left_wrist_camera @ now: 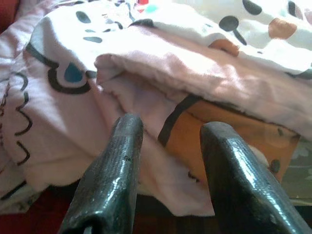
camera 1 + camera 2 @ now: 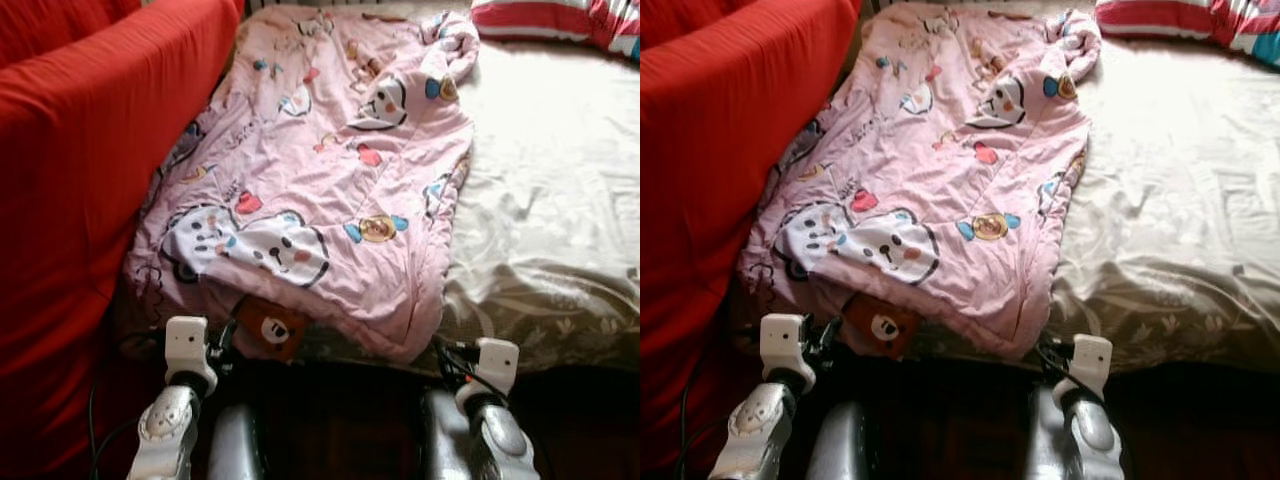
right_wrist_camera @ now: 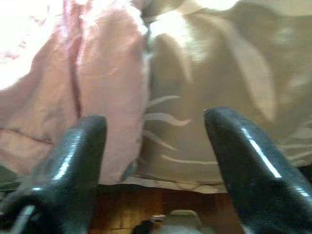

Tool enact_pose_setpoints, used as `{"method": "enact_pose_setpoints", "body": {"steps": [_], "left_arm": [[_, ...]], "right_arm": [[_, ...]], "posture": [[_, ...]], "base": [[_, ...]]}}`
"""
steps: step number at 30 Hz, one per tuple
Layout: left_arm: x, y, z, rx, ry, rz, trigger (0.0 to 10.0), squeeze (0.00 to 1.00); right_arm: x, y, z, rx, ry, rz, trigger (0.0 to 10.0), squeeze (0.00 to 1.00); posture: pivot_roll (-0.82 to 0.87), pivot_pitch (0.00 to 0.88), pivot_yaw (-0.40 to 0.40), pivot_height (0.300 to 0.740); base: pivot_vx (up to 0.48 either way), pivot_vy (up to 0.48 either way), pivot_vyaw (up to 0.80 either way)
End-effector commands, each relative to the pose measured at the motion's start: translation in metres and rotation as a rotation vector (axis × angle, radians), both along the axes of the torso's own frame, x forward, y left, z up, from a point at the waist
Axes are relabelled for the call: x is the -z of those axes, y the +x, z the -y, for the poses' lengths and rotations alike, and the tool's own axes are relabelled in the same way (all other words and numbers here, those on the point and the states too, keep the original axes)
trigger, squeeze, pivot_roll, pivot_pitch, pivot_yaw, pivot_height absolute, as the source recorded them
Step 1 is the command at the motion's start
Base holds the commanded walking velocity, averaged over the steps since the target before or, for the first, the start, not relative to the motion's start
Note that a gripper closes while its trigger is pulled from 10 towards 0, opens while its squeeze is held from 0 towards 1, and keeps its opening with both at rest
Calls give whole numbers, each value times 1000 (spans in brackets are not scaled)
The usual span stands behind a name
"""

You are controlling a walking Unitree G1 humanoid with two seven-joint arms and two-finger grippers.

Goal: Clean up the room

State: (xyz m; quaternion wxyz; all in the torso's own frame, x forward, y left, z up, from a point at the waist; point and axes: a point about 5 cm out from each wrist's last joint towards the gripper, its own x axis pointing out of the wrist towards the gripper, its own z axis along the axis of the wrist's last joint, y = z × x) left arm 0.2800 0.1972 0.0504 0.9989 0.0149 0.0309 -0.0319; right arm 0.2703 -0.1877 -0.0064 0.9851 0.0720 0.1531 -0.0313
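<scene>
A pink quilt point(image 2: 320, 170) printed with cartoon animals, hearts and small bears lies spread along the left half of the bed point(image 2: 560, 200), running from the top centre of the frame down to the lower centre, where its near edge hangs over the bed's front. Its left side lies against a red cover point(image 2: 90, 180) that takes up the left of the frame. An orange patch with a bear face point(image 2: 270, 327) shows on the underside of the folded corner at lower centre-left. The bed's pale leaf-patterned sheet lies bare on the right, with a red-and-white striped pillow point(image 2: 560, 20) at the upper right. The left gripper point(image 1: 168, 134) sits just before the quilt's folded corner, fingers point(image 1: 117, 165) spread and gripping nothing. The right gripper point(image 3: 153, 126) is at the bed's front edge where quilt meets sheet, fingers point(image 3: 248, 156) wide apart and empty.
</scene>
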Motion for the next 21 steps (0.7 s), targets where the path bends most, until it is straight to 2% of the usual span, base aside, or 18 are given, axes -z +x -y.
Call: {"method": "enact_pose_setpoints", "body": {"steps": [1,7,9,10,11,12,13,21], "left_arm": [[-10,1,-4,9,21,25,10000,0],[-22,5,-1,23,26,61,10000,0],[-30,7,3,42,34,88,10000,0],[-34,8,5,50,40,101,10000,0],[-35,8,6,57,50,104,10000,0],[-36,8,7,61,57,105,10000,0],[-39,8,8,69,62,112,10000,0],[-50,0,14,75,59,141,10000,0]], "right_arm": [[3,1,-6,-17,39,-26,10000,1000],[-3,10,-8,-30,45,-15,10000,1000],[-9,18,-9,-35,39,-7,10000,1000],[-13,22,-10,-38,38,2,10000,522],[-14,23,-10,-41,38,6,10000,247],[-15,24,-11,-43,39,8,10000,247],[-16,26,-11,-44,39,8,10000,0],[-17,30,-20,-70,42,-1,10000,0]], "posture": [[28,227,101,547],[40,248,106,547],[41,269,105,547],[44,272,104,547],[50,275,105,547],[50,275,105,547],[58,285,103,547],[76,320,98,547]], "base": [[0,0,0],[0,0,0],[0,0,0],[0,0,0],[0,0,0],[0,0,0],[0,0,0],[0,0,0]]}}
